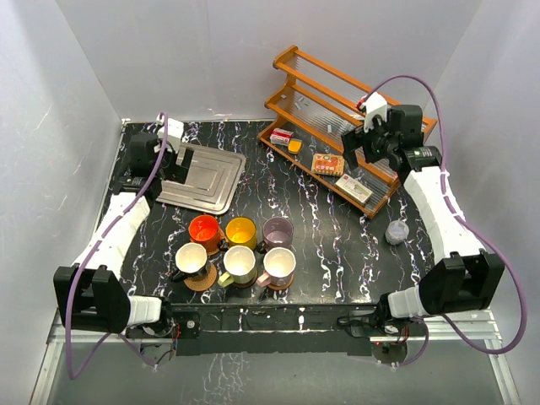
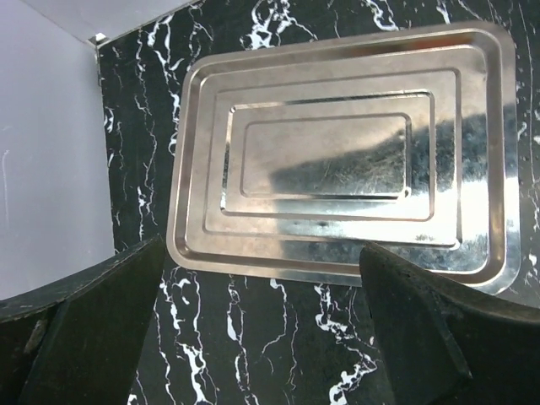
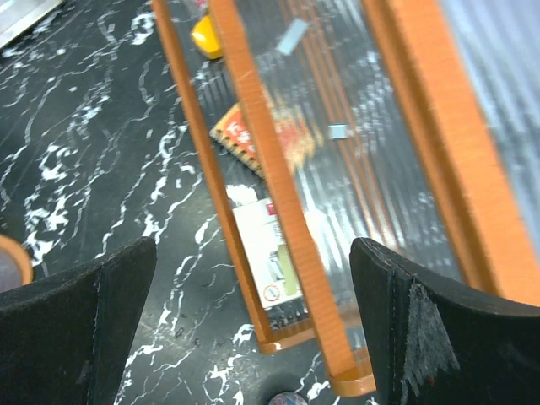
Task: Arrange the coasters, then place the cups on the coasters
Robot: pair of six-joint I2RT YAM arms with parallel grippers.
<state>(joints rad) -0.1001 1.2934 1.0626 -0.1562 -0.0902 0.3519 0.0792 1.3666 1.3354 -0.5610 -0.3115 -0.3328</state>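
Six cups stand in two rows of three at the front middle of the table. The back row holds the orange (image 1: 205, 228), yellow (image 1: 240, 230) and lilac (image 1: 278, 229) cups. In front are the black one with a white inside (image 1: 191, 256), the pale yellow-green (image 1: 240, 262) and the cream-pink (image 1: 279, 262). A coaster rim shows under each front cup, such as the woven tan coaster (image 1: 202, 281). My left gripper (image 1: 179, 163) (image 2: 261, 250) hangs open and empty over the left part of a metal tray (image 2: 337, 160). Above a wooden rack (image 3: 278, 194) my right gripper (image 1: 356, 148) (image 3: 253, 246) is open and empty.
The steel tray (image 1: 202, 177) lies at the back left. The three-tier wooden rack (image 1: 337, 101) stands at the back right with small packets and a yellow item on its lower shelf. A small translucent grey cup (image 1: 396, 231) (image 3: 283, 398) stands near the rack's right end.
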